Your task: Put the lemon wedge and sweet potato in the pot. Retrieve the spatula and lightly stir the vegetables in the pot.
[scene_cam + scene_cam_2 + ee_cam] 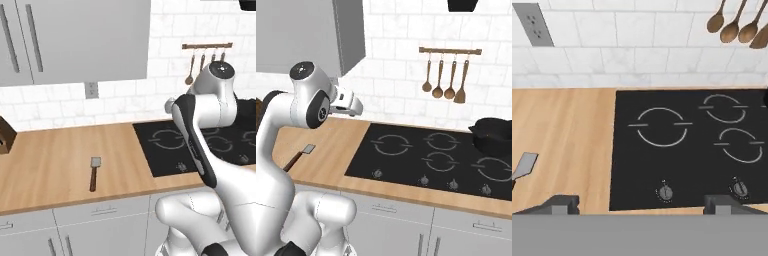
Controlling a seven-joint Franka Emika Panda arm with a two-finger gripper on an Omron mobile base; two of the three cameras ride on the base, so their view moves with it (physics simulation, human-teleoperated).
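The spatula [94, 172] lies flat on the wooden counter left of the cooktop, grey blade toward the wall and reddish-brown handle toward the counter's front edge. Its blade also shows at the left edge of the hand view [524, 165] and past the arm [302, 155]. The black pot [493, 134] sits on the cooktop's far right burner. My gripper [642, 202] hangs above the counter's front at the cooktop's left edge, open and holding nothing, well to the right of the spatula; my hand [353, 105] is raised. The lemon wedge and sweet potato are out of view.
A black cooktop [421, 155] has several burner rings and front knobs. Wooden spoons and a turner hang from a rail [448, 80] on the tiled wall. An outlet [91, 90] sits under grey wall cabinets [75, 40]. A brown block [5, 135] stands at the far left.
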